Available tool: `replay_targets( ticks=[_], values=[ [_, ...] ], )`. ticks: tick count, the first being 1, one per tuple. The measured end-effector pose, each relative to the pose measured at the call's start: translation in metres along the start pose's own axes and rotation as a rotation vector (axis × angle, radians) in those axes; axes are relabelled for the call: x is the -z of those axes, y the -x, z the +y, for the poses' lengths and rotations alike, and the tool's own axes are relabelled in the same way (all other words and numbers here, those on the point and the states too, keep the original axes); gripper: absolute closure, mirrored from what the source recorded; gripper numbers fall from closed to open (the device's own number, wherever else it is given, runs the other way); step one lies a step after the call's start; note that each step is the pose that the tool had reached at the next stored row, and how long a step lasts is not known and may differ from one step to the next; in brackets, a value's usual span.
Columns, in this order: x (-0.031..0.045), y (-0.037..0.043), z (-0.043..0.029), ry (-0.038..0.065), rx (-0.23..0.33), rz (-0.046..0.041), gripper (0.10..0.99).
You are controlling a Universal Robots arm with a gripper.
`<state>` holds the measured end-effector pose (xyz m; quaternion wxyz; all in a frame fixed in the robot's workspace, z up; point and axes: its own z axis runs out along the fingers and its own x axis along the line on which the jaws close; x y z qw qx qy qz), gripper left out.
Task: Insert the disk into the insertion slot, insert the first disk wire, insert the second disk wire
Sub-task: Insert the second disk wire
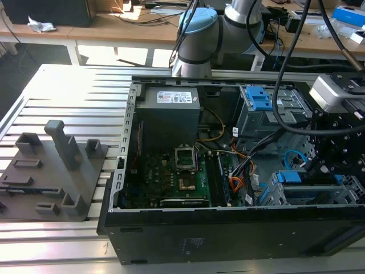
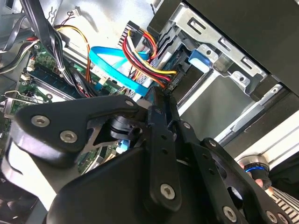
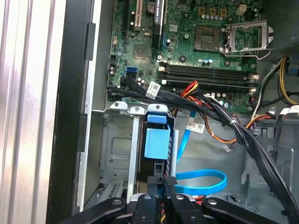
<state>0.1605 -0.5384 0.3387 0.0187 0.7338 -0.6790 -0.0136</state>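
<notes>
I see the gripper (image 3: 164, 198) low over the insertion slot (image 3: 117, 154), where the disk (image 3: 156, 142) sits in its blue carrier. The jaws are nearly closed. The second disk wire (image 3: 205, 182) loops just beside; cage walls crowd close.

One light-blue cable (image 3: 202, 183), one motherboard (image 3: 196, 42), two drive cages (image 1: 274, 111)

An open black computer case (image 1: 228, 237) lies on a slatted metal tabletop (image 1: 68, 91). Inside sit a green motherboard (image 1: 171, 180) and a grey power supply (image 1: 168, 117). On the exterior view's left, a grey plastic fixture (image 1: 54, 174) rests just beside the case.
</notes>
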Motion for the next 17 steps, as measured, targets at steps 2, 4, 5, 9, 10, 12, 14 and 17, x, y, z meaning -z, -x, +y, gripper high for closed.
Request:
replay_targets(
  ticks=[2,4,5,9,10,12,14,17],
  values=[
    [0.0,0.0,0.0,0.0,0.0,0.0,0.851],
    [0.0064,0.0,0.0004,0.0,0.0,0.0001,0.851],
    [0.0107,0.0,0.0005,0.0,0.0,0.0001,0.851],
    [0.0386,0.0009,0.0018,0.0,0.0,0.0002,0.98],
    [0.0428,0.001,0.002,0.0,0.0,0.0002,0.98],
    [0.0489,0.001,0.0022,0.0,0.0,0.0,0.98],
    [0.0491,0.001,0.0022,0.0,0.0,0.0002,0.98],
    [0.0491,0.001,0.0022,0.0,0.0,0.0001,0.98]
  ],
)
